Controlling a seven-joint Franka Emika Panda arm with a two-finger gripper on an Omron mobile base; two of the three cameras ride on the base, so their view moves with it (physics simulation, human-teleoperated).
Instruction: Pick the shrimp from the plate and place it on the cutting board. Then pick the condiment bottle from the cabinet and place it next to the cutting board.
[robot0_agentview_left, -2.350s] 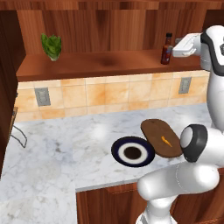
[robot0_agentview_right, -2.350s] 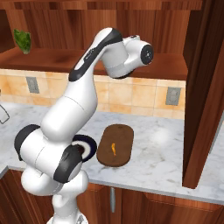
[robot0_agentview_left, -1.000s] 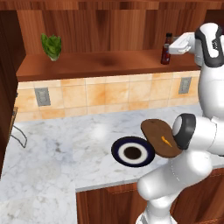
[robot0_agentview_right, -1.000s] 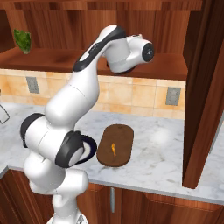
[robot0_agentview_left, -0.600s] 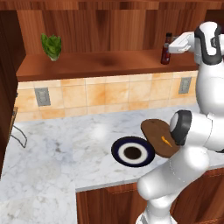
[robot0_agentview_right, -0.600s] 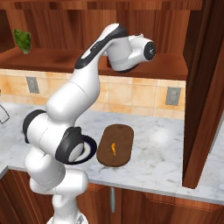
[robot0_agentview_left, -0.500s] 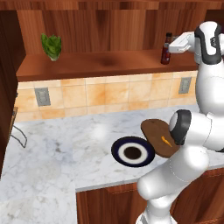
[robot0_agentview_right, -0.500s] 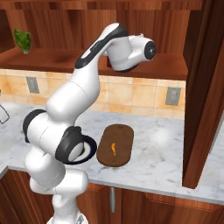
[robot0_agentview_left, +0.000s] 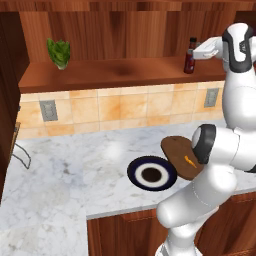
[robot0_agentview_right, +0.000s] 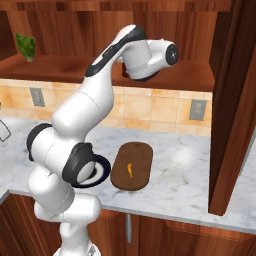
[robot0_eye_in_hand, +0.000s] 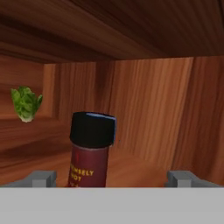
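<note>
Hand view looks straight at the condiment bottle (robot0_eye_in_hand: 90, 151), upright on the cabinet (robot0_eye_in_hand: 148, 113) shelf, with the claw (robot0_eye_in_hand: 111, 178) spread wide and the bottle between its fingertips (robot0_eye_in_hand: 41, 177) — nearer the left one, touching neither. On the tabletop (robot0_agentview_left: 75, 170) below, the shrimp (robot0_agentview_left: 189, 161) lies on the cutting board (robot0_agentview_left: 177, 152) — just beside the plate (robot0_agentview_left: 151, 173).
</note>
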